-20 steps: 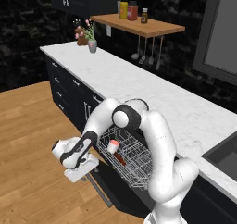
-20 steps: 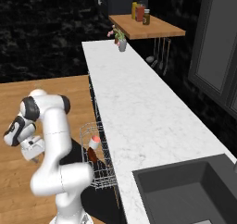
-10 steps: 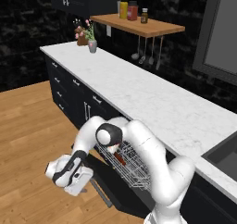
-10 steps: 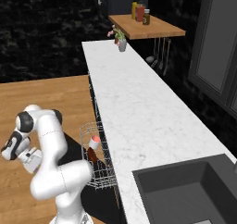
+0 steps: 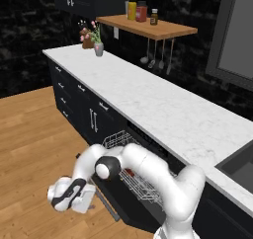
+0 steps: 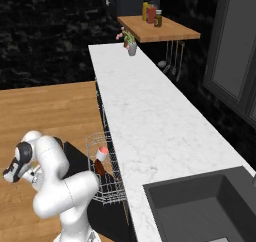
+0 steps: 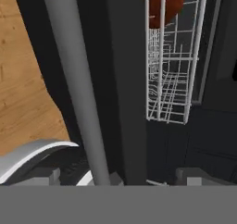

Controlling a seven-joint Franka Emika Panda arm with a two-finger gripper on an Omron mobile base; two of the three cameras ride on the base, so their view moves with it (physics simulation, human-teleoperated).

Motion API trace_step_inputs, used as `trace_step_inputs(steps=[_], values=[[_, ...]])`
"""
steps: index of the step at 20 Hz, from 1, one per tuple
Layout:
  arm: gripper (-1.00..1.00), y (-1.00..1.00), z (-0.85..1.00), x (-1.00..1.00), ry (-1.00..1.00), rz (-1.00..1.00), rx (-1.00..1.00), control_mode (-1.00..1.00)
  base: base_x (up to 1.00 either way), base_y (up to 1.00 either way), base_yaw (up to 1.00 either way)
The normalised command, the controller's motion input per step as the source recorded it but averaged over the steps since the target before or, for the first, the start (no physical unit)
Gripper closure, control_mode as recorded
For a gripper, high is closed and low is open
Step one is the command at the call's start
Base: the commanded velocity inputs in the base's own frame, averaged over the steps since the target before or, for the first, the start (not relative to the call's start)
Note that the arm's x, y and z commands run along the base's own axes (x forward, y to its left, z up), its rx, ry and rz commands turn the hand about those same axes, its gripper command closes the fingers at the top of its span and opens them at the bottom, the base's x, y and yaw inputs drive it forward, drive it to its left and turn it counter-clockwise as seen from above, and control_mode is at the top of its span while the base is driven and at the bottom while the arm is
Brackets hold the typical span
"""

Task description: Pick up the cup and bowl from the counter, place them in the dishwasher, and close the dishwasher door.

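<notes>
the gripper (image 5: 83, 199) hangs low at the outer edge of the dropped dishwasher door (image 7: 125, 79), its jaws spread wide and empty. the door's grey bar handle (image 7: 76, 84) runs just ahead of the claw, between the fingertips. beyond the door, past the claw, the white wire rack (image 6: 107, 172) stands pulled out with the cup (image 6: 102, 153) and the reddish-brown bowl (image 6: 99, 167) inside. the door looks stiff, flat and fairly heavy, hinged at the bottom; its smooth panel is likely slippery, so the handle or the free edge seems the best place to push it up.
</notes>
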Motion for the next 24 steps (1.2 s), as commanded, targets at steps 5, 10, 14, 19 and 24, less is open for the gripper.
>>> trace_step_inputs(steps=[5,10,14,19,24], values=[[-1.00,-0.01,-0.40,0.51,0.10,0.00,-0.14,-1.00,0.00,0.00,0.00],[-1.00,0.00,-0.42,0.40,0.17,0.00,-0.16,-1.00,0.00,0.00,0.00],[-1.00,0.11,-0.88,0.22,0.14,0.00,-0.24,-1.00,0.00,0.00,0.00],[-1.00,0.36,-1.00,0.28,0.18,0.00,-0.26,-1.00,0.00,0.00,0.00],[-1.00,0.67,-0.79,0.16,0.19,0.05,-0.17,-1.00,0.00,0.00,0.00]])
